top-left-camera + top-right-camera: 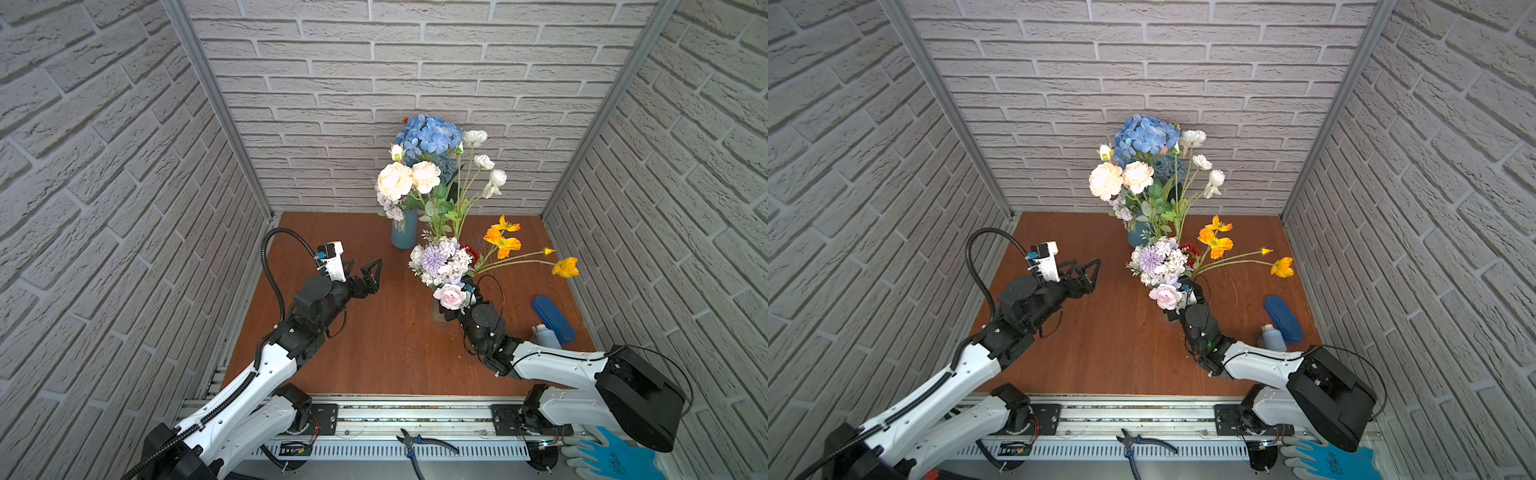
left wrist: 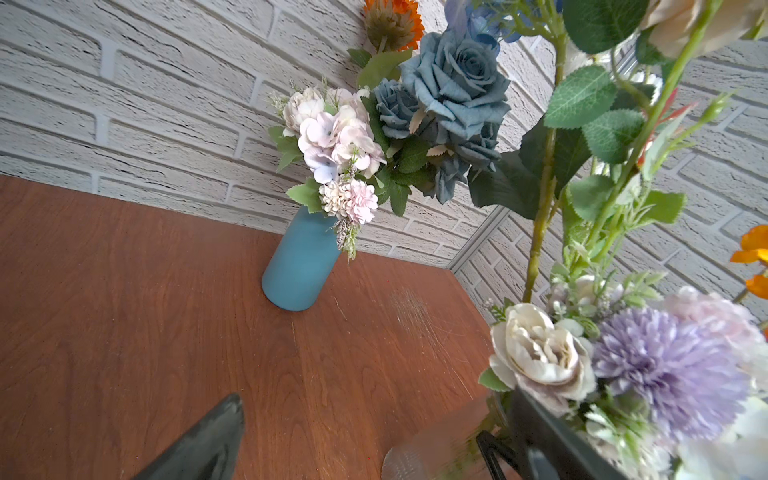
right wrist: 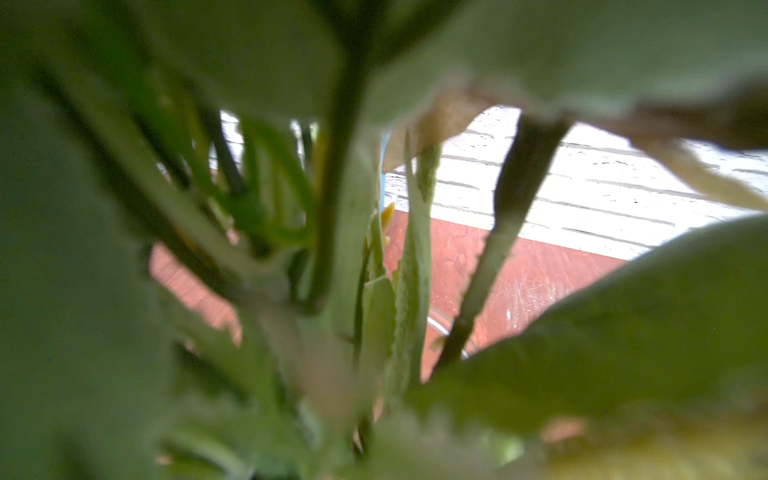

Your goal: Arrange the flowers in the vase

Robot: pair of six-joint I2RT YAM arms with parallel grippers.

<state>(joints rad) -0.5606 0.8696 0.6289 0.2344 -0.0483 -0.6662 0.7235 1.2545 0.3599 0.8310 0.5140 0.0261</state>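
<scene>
Blue vase [image 1: 404, 232]: upright at the back of the brown table [image 1: 374, 353], close to the brick wall. It holds pale pink blooms [image 1: 395, 180]. The left wrist view adds blue roses [image 2: 453, 79] and an orange daisy [image 2: 392, 18] in the same vase.

Second bunch: stands in front of the blue vase and slightly to its right, near it but apart. It has a lilac bloom [image 1: 433, 259], a pink rose [image 1: 451, 296] and orange poppies [image 1: 500, 243] leaning away from the blue vase. The stems run down to a clear glass vase [image 1: 436, 311], mostly hidden under the blooms.

Left gripper [image 1: 365, 270]: in front of the blue vase and to its left, well apart from it, above the table. Fingers spread wide and holding nothing.

Right gripper [image 1: 451, 318]: pushed in under the second bunch, beside the glass vase. Blooms cover its fingers in both top views, and blurred leaves and stems fill the right wrist view. The fingers are partly closed; whether they are gripping cannot be told.

Other items: a blue case [image 1: 552, 318] and a small bottle [image 1: 544, 334] lie far right of the blue vase, nearer the front edge. Pliers [image 1: 419, 442] and a blue glove [image 1: 615, 457] lie on the front rail.
</scene>
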